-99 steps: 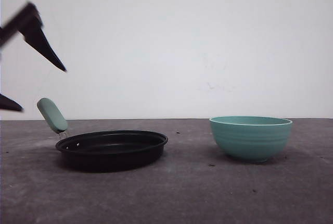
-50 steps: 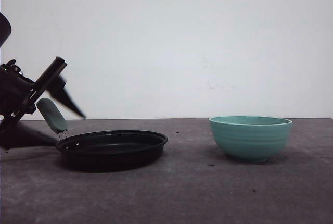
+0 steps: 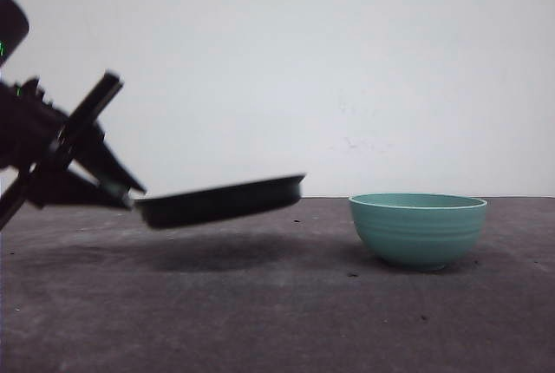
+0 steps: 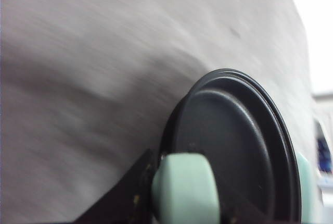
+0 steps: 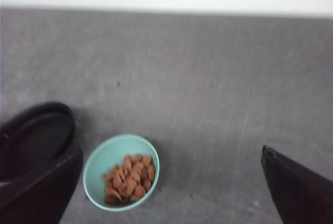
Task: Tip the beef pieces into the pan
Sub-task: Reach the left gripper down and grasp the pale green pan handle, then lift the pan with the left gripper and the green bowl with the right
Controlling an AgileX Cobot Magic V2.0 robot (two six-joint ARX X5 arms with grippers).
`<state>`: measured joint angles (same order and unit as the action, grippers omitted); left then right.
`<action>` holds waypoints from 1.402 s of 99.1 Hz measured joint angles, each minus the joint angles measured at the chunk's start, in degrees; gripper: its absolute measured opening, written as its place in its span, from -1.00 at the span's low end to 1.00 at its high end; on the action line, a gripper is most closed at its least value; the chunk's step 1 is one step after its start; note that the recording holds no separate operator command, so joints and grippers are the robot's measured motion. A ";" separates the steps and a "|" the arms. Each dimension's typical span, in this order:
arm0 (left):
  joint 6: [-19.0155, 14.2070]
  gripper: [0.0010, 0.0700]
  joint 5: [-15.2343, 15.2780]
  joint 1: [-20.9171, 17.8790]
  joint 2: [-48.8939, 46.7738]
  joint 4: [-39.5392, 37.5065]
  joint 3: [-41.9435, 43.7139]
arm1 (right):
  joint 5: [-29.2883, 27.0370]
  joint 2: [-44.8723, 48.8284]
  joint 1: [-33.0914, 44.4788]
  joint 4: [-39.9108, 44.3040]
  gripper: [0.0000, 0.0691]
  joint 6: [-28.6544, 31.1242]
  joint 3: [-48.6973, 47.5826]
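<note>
Left pincer (image 3: 121,189) clenched on handle (image 4: 184,190) of pan (image 3: 221,200); pan, flat on table (image 3: 286,321) half a second ago, now lifted at left, tilted. Beef pieces (image 5: 130,178) left in bowl (image 3: 418,229) at right. Right pincer (image 5: 171,187) spread, empty. Pouring not begun.

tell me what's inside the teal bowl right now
The right wrist view shows the beef pieces heaped inside the bowl, toward one side, the rest of its floor bare. In the front view, the bowl's wall hides them.
</note>
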<state>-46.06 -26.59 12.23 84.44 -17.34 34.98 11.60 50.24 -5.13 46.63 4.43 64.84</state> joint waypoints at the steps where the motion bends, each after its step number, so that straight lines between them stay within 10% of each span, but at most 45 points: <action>1: 0.04 -0.86 0.00 0.24 -0.48 0.26 0.00 | 0.28 0.55 0.00 -0.20 0.98 0.00 -0.28; 60: 1.90 -0.86 1.36 7.13 -24.44 16.06 0.35 | 17.53 38.71 -0.02 -13.77 0.03 1.03 -4.90; 139: 3.74 -0.86 1.40 9.70 -26.12 22.53 0.35 | 18.75 47.28 -0.02 -20.31 -0.97 3.98 -4.90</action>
<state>-42.33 -25.19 21.93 58.33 5.19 35.33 30.35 97.51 -5.15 26.33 8.40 59.94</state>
